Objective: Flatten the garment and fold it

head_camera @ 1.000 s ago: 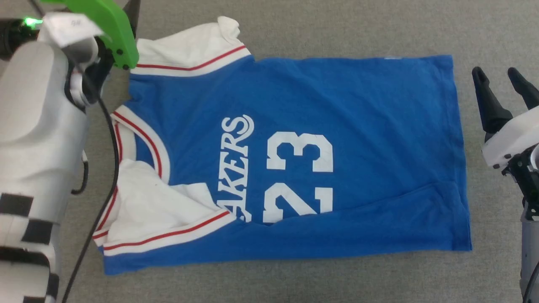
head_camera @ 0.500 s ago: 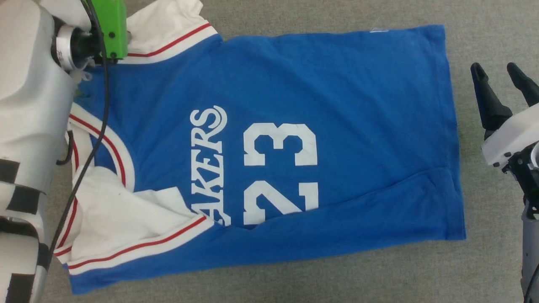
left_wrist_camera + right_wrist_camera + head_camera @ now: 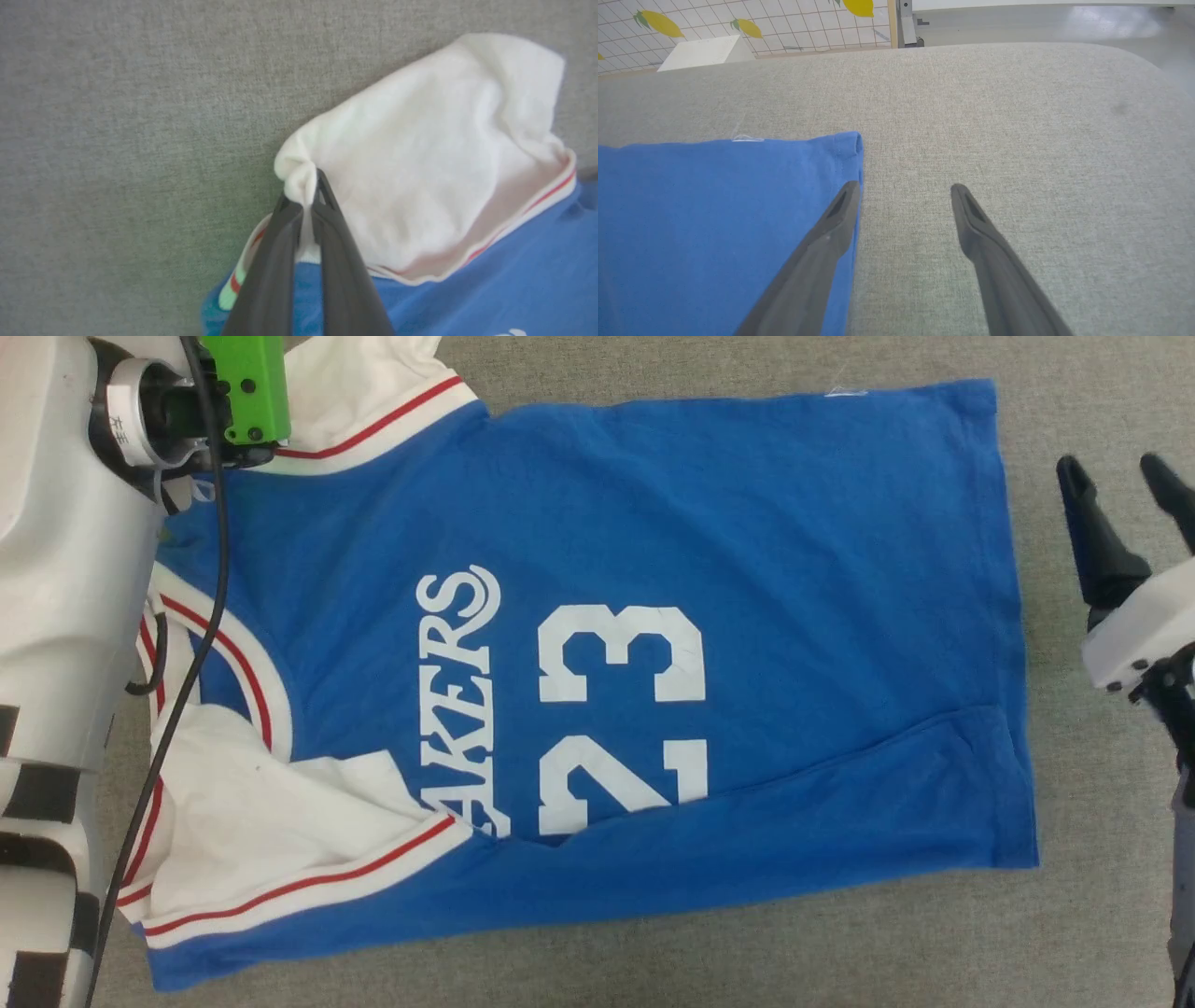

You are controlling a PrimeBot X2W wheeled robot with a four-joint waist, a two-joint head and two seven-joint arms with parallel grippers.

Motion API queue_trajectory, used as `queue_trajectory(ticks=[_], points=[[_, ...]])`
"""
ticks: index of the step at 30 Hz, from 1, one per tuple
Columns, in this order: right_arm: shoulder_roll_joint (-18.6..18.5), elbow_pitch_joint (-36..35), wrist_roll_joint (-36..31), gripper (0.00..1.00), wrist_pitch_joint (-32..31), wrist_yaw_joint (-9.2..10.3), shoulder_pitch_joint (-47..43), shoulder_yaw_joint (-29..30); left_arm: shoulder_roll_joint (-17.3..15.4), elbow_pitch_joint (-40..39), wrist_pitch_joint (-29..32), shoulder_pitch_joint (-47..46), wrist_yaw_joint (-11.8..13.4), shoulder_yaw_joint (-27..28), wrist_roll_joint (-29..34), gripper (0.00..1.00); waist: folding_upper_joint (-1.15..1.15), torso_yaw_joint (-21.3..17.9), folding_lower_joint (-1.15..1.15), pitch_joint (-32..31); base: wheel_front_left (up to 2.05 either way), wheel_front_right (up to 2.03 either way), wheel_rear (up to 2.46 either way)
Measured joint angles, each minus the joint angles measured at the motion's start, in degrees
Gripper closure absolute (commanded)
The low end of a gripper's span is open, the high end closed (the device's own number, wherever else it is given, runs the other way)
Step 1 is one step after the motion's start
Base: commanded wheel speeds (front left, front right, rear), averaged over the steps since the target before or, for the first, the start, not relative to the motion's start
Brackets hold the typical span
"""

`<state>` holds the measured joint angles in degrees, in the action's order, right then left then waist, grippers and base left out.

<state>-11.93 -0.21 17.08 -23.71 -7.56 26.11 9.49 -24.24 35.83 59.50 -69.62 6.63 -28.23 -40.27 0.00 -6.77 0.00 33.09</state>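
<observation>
Left pincer point(image 3: 303, 191), spread moments ago, now pinches sleeve point(image 3: 420, 154) edge; right pincer point(image 3: 903, 189) spread beside shirt point(image 3: 747, 504) hem. Best pull sleeve outward, low, slowly.

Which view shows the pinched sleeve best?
Left wrist view: up close, the left gripper pinches the sleeve. In the head view the arm hides part; the right wrist view gets the blue hem.

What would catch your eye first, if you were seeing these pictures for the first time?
The royal-blue jersey with white number 23 lies spread across the grey surface. At its upper-left corner the left hand pinches the white sleeve; the open right hand is beside the hem.
</observation>
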Motion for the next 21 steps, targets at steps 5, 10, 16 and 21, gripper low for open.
queue_trajectory(ticks=[5,10,16,21], points=[[-1.9,-0.7,-0.2,0.0,-3.7,0.0,3.2,-1.5,-0.1,-2.5,-0.3,1.4,0.4,0.7,-1.1,1.0,0.0,0.3,0.0,-0.3,0.0,0.0,0.0],[-4.6,-0.6,0.3,0.0,-14.0,0.0,10.8,-4.6,-0.3,-5.2,-0.1,1.7,1.1,1.3,-1.6,1.0,0.0,0.7,0.0,-0.2,0.0,0.0,0.0],[-7.8,2.8,0.2,0.0,-33.6,0.0,20.4,-8.6,-0.7,-8.4,0.4,1.6,1.9,1.5,-1.7,1.0,0.0,1.7,0.0,0.7,0.0,0.0,0.0],[-8.6,5.1,-1.7,0.0,-46.8,0.0,25.5,-11.5,-0.8,-10.6,0.4,0.9,2.1,1.5,-1.7,1.0,0.0,3.0,0.0,1.8,0.0,0.0,0.0]])
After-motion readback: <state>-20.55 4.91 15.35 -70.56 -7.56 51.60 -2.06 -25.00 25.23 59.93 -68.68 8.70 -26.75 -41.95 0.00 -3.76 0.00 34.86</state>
